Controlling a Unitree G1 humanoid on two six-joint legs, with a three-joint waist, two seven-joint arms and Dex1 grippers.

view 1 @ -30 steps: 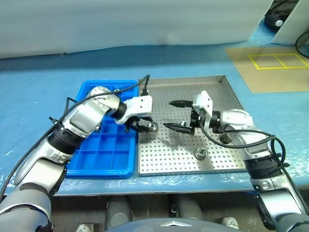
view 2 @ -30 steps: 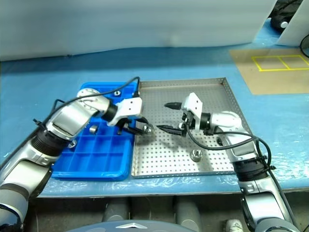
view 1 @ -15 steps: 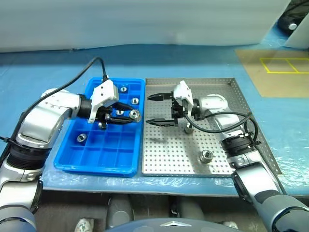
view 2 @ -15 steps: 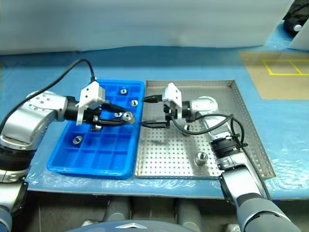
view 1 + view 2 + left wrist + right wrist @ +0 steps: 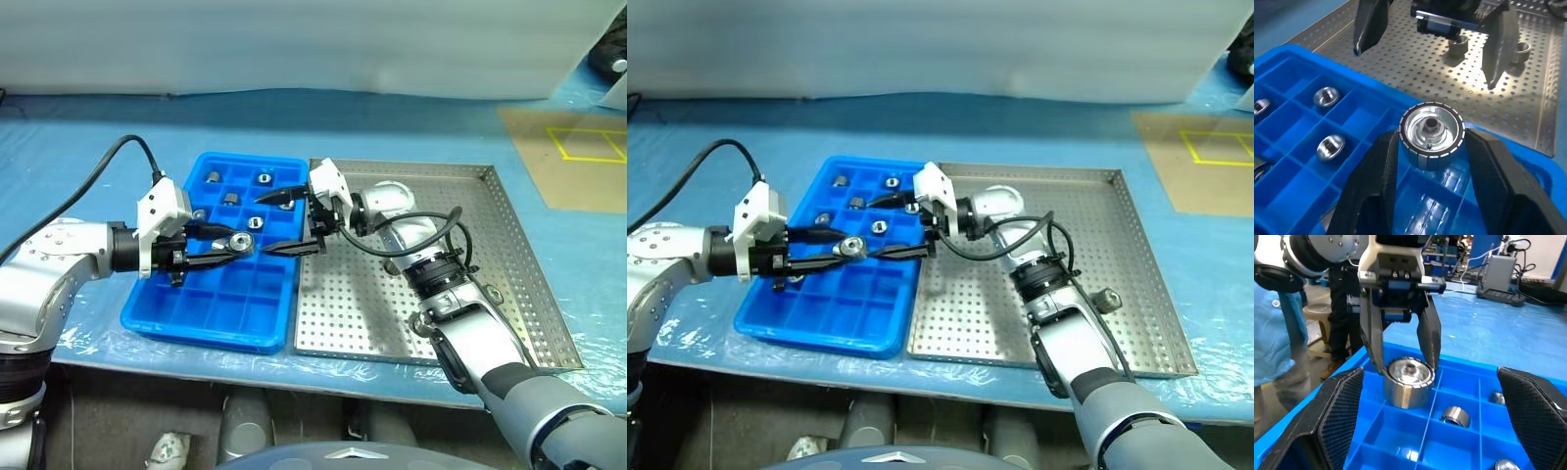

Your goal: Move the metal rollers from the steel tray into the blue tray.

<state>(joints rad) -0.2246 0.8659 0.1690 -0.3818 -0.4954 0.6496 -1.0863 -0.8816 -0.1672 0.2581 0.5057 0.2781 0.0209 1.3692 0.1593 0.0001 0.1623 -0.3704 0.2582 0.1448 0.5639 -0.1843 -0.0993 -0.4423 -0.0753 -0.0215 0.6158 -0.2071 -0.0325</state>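
Roller [image 5: 1431,132] is clamped between your left gripper's [image 5: 227,245] black fingers [image 5: 1376,171], hanging over the blue tray [image 5: 211,318] near its middle cells. A second ago that same roller sat over the steel tray [image 5: 509,294] beside the blue rim, so the carry across is done and you only owe the drop. Your right gripper [image 5: 286,221] has swung over with it: jaws spread wide and empty, tips now over the blue tray's right side, facing the left gripper almost nose to nose. Five or so rollers already sit in the far cells [image 5: 265,178], and the cells under the held one look empty, so any of those should do. Room is tight between the two grippers, so I'd pull the right one back before lowering. Cell walls are low and close together; a roller let go off-centre could likely land on a wall and tip into a neighbour cell. At least one roller [image 5: 1109,297] remains on the steel tray near its right rim, beside the right forearm. The steel floor is otherwise mostly bare, with plenty of room to retreat there.
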